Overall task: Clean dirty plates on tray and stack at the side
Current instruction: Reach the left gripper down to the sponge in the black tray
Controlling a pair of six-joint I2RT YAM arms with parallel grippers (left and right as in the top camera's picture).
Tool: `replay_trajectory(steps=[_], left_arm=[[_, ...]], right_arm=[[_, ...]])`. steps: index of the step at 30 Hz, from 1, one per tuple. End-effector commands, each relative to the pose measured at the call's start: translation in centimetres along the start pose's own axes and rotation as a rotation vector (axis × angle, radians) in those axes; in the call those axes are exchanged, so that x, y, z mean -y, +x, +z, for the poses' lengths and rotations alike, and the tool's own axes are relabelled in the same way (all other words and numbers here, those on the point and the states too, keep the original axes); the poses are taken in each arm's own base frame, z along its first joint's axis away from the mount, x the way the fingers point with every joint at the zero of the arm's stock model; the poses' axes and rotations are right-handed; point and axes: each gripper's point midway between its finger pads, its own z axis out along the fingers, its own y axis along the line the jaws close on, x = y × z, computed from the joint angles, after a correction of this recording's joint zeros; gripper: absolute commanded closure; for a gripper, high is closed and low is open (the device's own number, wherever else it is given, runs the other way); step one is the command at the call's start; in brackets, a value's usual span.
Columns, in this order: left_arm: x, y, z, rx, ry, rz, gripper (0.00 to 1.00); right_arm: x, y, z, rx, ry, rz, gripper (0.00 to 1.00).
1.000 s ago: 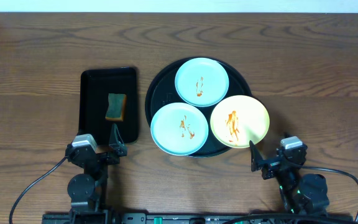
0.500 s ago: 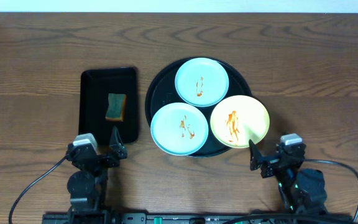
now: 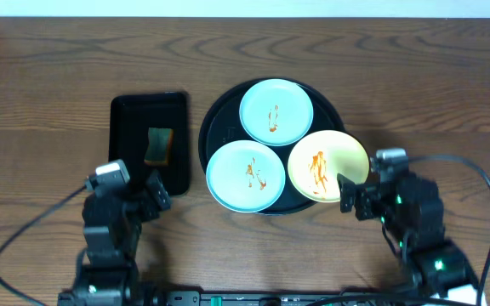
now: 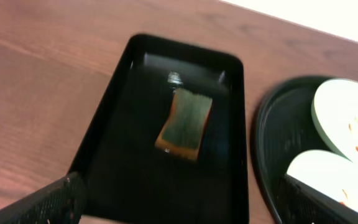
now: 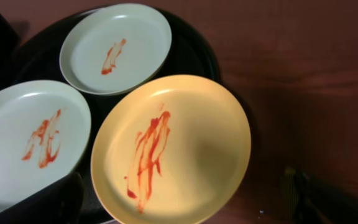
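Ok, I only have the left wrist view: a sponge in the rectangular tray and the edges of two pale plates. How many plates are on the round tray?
Observer: Three. On the round black tray are a far mint-blue plate, a near mint-blue plate and a yellow plate on the right.
Operator: Is the yellow one dirty?
Observer: Yes. The right wrist view shows a long orange-red smear running down its middle.
Operator: And the other arm?
Observer: The right gripper is open and holds nothing, close by the yellow plate's right edge.
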Motion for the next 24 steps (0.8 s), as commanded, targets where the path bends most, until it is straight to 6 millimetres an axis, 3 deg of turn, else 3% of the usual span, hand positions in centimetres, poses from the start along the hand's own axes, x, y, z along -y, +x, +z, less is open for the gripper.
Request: replay_trajectory(steps=[1, 9, 15, 20, 24], left_arm=[[0.8, -2.4, -0.3, -0.044, 0.001, -0.012, 0.02], [1.6, -5.1, 0.6, -0.279, -0.056, 0.014, 0.02], [2.8, -6.6, 1.6, -0.430, -0.053, 0.011, 0.02], [3.0, -6.6, 3.4, -0.438, -0.052, 0.007, 0.02], [3.0, -8.0, 5.8, -0.375, -0.059, 0.011, 0.02]], right_arm=[[-0.7, -1.6, -0.1, -0.067, -0.011, 0.014, 0.01], [-0.5, -2.6, 0.6, -0.282, -0.032, 0.002, 0.01], [0.1, -5.3, 0.7, -0.214, -0.034, 0.004, 0.01], [3.7, -5.7, 0.6, -0.191, 0.127, 0.129, 0.01], [5.5, -5.7, 0.3, -0.182, 0.169, 0.226, 0.01]])
